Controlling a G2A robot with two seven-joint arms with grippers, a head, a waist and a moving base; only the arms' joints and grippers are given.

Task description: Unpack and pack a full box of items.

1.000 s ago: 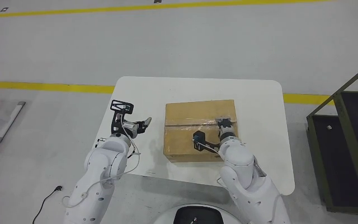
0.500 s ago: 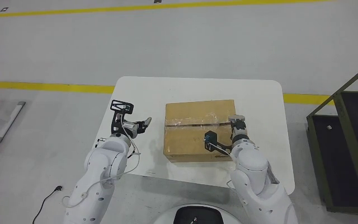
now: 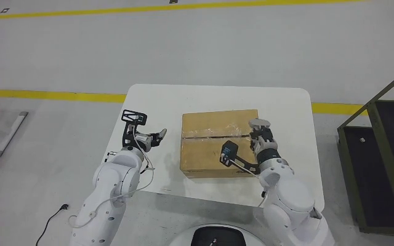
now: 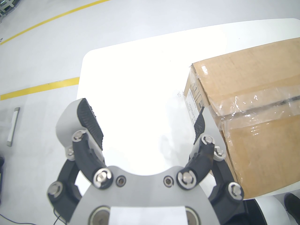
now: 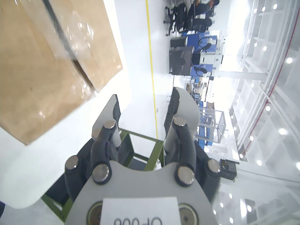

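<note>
1. Gripper state: the L gripper (image 4: 143,115) is spread wide and empty. It hangs over bare table (image 3: 283,104), just beside the box's (image 3: 220,142) left end, not touching. The R gripper (image 3: 260,126) is part-spread and empty, at the box's right end near the seam (image 5: 50,22). I cannot tell if it contacts the cardboard.
2. Box location: mid-table, long side toward the robot, flaps (image 4: 246,78) down.
3. Risk, box slides: nothing braces it. If I pull tape (image 4: 257,108) w/ one arm only, I expect the box to skid or turn on the smooth top, possibly toward the table edge.
4. Risk, pads slip: the tape is glossy and lies flat, so there is little to pinch. A shallow bite prob. slides off or tears a strip.
5. Risk, flap crush: pushing down at the seam may cave the flaps onto the contents, which I cannot see.
6. Risk, collision: the R arm works near the box corner. A low approach may clip that corner.
7. Box appearance: plain brown cardboard, corners square, no dents seen. Clear wrinkled tape runs along the centre seam and wraps over the left end. There is a small printed label (image 4: 192,104) on the left end face. At the right end the seam shows a dark gap, and I cannot tell if the tape is cut there.
</note>
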